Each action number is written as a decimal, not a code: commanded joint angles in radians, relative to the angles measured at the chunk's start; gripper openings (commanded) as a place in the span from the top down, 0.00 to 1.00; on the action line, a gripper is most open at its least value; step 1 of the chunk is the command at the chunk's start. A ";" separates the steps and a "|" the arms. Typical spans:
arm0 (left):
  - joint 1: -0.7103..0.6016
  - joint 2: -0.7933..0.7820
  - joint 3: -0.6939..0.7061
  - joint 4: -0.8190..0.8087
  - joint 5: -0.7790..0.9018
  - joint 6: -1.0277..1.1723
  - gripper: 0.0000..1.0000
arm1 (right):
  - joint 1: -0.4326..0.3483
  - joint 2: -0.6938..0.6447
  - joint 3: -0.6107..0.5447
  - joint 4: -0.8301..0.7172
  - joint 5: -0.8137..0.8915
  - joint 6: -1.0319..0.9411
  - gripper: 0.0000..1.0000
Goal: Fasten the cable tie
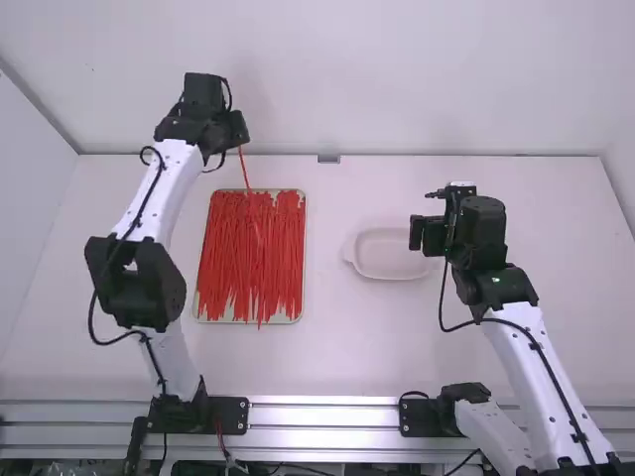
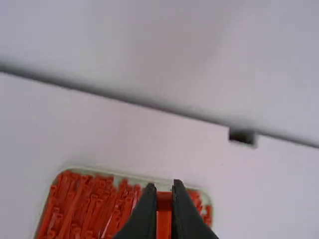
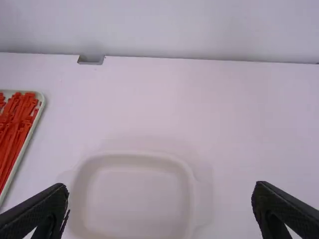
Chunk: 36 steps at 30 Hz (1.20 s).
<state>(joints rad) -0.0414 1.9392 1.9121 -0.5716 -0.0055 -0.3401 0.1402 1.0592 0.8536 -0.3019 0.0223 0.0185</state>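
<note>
My left gripper (image 2: 163, 188) is pinching a single red tie (image 2: 163, 216), the fingers drawn almost together with only the strap's width between them. I am holding it raised over the far edge of the tray (image 1: 304, 297), toward the back left corner of the tabletop (image 1: 397, 337), so the tie is hanging free with its lower end dipping toward the pile (image 1: 253, 258). I am reading that lift as a way of getting one strap apart from the others, which are lying lengthwise and packed across the tray. I cannot tell which end of the tie is in the fingers, head or tail.

My right gripper (image 3: 159, 199) is standing wide open with nothing in it, hovering over the white dish (image 3: 139, 158). The dish is sitting right of the tray, apart from it, around the middle of the tabletop. I am guessing the spread fingers are waiting there to take the hanging end. The tie is not looped yet, so I am judging the fastening itself as not yet begun.
</note>
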 commanded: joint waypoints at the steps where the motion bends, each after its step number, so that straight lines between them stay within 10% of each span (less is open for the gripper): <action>1: 0.002 -0.065 0.021 -0.007 -0.011 0.014 0.99 | 0.005 0.002 0.032 0.003 0.001 0.000 0.02; 23: 0.001 -0.439 -0.007 -0.189 0.069 0.042 0.99 | 0.005 0.002 0.032 0.035 -0.082 -0.001 0.02; 36: 0.001 -0.851 -0.502 0.044 0.076 0.018 0.99 | 0.005 0.002 0.032 0.067 -0.279 -0.001 0.02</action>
<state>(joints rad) -0.0410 1.1507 1.4860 -0.5491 0.0540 -0.3161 0.1402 1.0592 0.8536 -0.2409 -0.1822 0.0181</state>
